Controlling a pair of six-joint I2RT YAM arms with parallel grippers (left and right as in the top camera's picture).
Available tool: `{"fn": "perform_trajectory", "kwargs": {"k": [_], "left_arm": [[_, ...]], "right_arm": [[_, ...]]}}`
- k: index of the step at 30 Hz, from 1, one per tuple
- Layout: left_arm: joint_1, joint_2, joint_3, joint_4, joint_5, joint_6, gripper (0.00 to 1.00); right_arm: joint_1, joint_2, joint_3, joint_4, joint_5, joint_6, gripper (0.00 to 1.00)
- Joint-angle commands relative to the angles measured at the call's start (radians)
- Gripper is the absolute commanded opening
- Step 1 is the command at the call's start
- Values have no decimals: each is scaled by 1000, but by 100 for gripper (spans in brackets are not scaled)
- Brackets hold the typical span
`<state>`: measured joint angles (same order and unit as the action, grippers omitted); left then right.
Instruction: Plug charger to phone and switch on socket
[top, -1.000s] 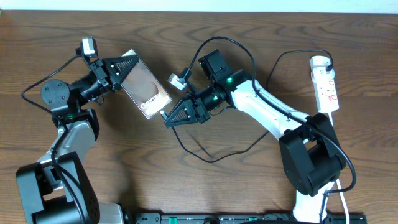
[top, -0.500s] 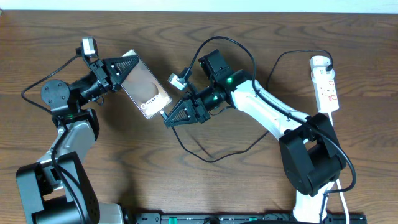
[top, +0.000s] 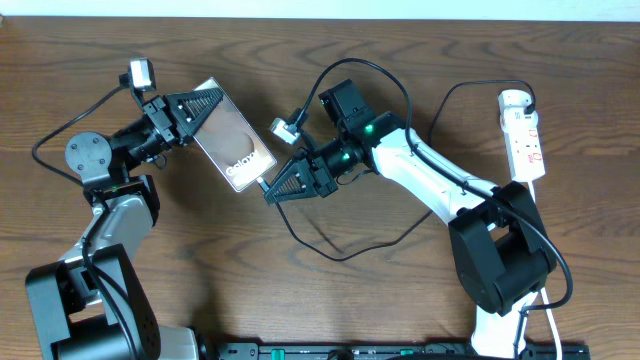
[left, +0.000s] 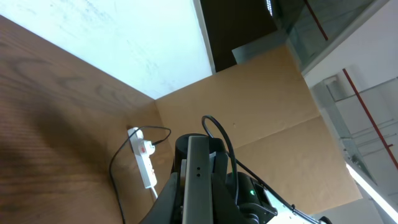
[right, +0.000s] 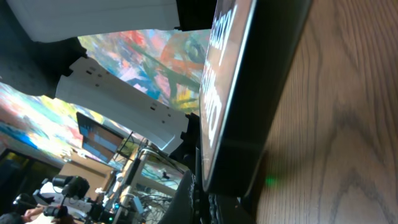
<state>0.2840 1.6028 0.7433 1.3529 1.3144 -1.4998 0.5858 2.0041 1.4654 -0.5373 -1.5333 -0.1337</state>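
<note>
The phone (top: 233, 143) is held tilted above the table with its lettered end toward the lower right. My left gripper (top: 203, 108) is shut on its upper left end; its thin edge (left: 198, 180) fills the middle of the right wrist view. My right gripper (top: 272, 189) is shut on the charger plug tip, held against the phone's lettered bottom end (right: 249, 112). The charger (top: 340, 250) cable loops across the table under the right arm. The white socket (top: 524, 140) lies at the far right, and also shows in the left wrist view (left: 144, 163).
A black rail (top: 400, 350) runs along the table's front edge. A thick black robot cable (top: 370, 75) arches over the right wrist. The socket's white cord (top: 545, 300) runs down past the right arm base.
The left arm shifted very slightly with the phone. The right gripper and the plug stay at the phone's bottom end.
</note>
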Motion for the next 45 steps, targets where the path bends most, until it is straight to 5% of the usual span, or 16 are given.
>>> {"fn": "perform_trajectory", "kwargs": {"k": [1,45], "left_arm": [[-2,-15,20,19,21,-3,7],[-23,-15,20,71,40,-39,7]], "right_arm": [[-3,11,10,3,-27,18,1],[-4,11,10,121,-27,114,2]]}}
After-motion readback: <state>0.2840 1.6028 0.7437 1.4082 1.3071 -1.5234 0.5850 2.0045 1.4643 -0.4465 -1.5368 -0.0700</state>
